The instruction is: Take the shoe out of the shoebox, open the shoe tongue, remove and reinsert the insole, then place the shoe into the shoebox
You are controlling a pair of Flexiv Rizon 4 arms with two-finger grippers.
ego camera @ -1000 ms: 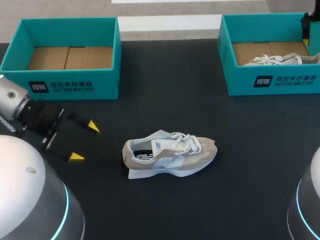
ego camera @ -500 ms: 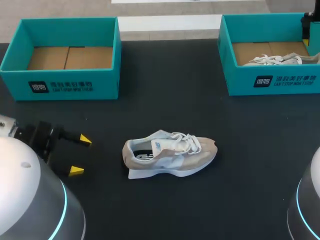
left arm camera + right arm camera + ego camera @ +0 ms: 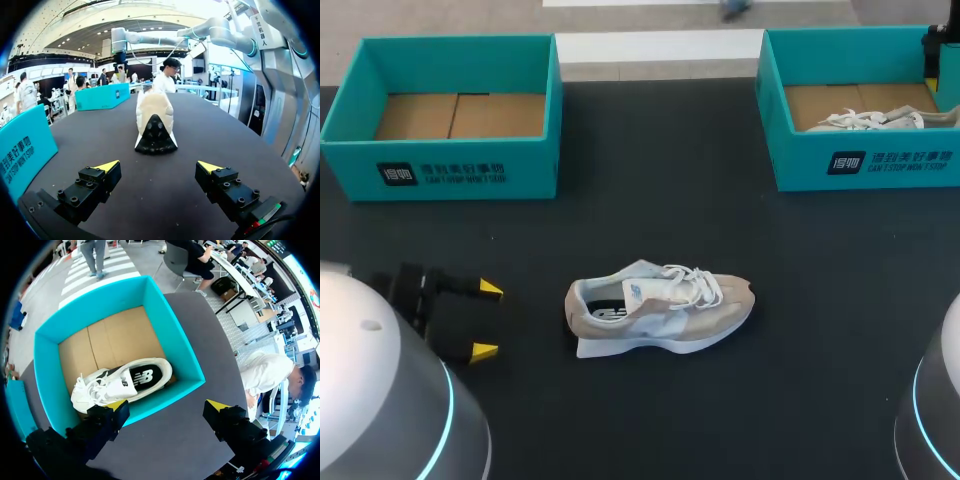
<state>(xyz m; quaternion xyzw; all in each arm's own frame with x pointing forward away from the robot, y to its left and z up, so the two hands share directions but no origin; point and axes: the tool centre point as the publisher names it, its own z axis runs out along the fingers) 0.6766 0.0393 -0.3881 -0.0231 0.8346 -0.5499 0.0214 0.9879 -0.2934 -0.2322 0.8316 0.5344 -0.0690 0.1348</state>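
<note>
Head view: the shoe (image 3: 660,310) stands on the surface (image 3: 650,200), heel toward the left claw (image 3: 486,320), spread wide and empty, seemingly lined up to steady it; the right claw (image 3: 167,405) hangs open, empty, over the far right box (image 3: 180,345).

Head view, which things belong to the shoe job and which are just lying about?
Job:
- beige shoe, lying out in the open
- empty box at left, likely where it goes
- left claw, open, facing the shoe's heel

Probably spare:
- right box
- white shoe inside it
</note>
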